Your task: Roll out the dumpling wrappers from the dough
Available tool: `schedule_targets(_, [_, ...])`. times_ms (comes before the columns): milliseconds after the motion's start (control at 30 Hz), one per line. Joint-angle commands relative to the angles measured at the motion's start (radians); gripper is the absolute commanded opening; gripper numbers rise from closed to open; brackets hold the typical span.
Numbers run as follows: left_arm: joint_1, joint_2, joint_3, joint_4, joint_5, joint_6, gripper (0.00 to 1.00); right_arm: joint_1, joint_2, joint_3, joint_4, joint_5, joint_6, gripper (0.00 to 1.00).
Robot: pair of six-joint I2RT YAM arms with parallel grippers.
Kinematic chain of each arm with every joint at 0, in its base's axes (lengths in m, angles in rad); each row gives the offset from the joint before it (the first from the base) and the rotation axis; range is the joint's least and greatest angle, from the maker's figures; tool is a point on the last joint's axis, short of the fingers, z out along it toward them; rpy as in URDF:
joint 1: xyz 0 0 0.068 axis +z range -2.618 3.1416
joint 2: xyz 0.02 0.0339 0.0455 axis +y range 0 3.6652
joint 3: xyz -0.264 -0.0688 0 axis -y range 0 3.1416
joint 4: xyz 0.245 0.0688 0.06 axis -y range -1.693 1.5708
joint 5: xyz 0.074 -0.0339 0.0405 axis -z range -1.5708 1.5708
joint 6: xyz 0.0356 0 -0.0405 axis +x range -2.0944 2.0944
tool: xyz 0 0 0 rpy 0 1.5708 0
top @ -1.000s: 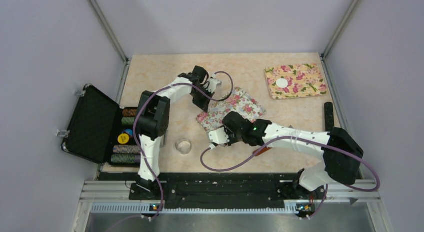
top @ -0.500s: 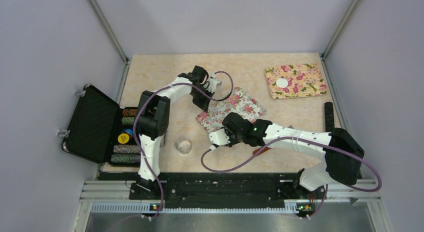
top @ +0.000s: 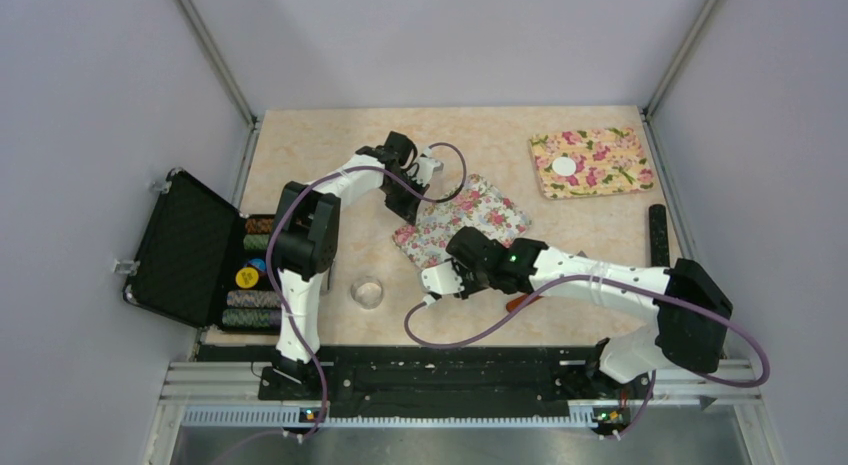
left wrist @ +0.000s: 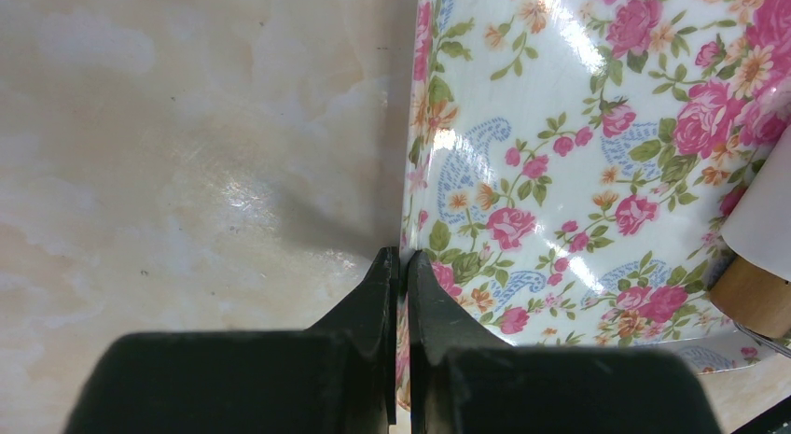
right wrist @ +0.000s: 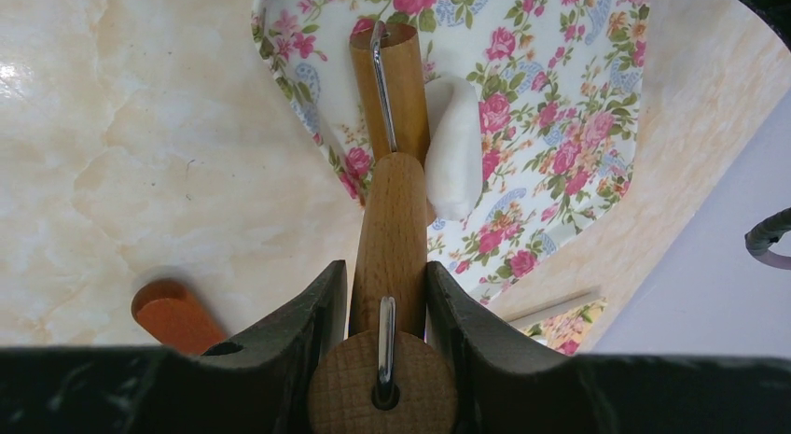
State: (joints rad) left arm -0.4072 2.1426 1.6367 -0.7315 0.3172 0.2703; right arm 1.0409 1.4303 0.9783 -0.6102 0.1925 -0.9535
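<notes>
The pink-rose floral mat (top: 470,217) lies mid-table. My left gripper (top: 408,205) is shut on its left edge; the left wrist view shows the black fingertips (left wrist: 424,285) pinching the mat's rim (left wrist: 560,126). My right gripper (top: 438,278) is shut on the handle of a wooden rolling pin (right wrist: 390,219). The pin's roller (right wrist: 392,75) rests over the mat. A white piece of dough (right wrist: 454,145) lies against the roller's right side, also seen as dough (left wrist: 760,210) at the left wrist view's right edge. One dumpling wrapper (top: 565,166), a flat white disc, sits on the yellow floral mat (top: 595,163) at the back right.
A small clear glass bowl (top: 368,292) stands near the front left of the mat. An open black case (top: 185,250) with stacked chips (top: 255,275) sits at the left edge. A black bar (top: 657,235) lies at the right edge. An orange handle (right wrist: 173,317) lies under my right arm.
My right gripper has drawn slightly back toward the near edge with the rolling pin. The left gripper stays clamped on the mat's edge.
</notes>
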Motion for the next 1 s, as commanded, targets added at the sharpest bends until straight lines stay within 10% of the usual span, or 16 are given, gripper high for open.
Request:
schedule_targets(0, [-0.001, 0.034, 0.008, 0.009, -0.032, -0.009, 0.0, 0.017, 0.042, -0.04, -0.24, -0.126, 0.046, 0.0])
schedule_targets(967, [-0.001, 0.032, 0.008, 0.008, -0.031, -0.009, 0.0, -0.013, 0.024, 0.074, 0.042, 0.156, -0.095, 0.0])
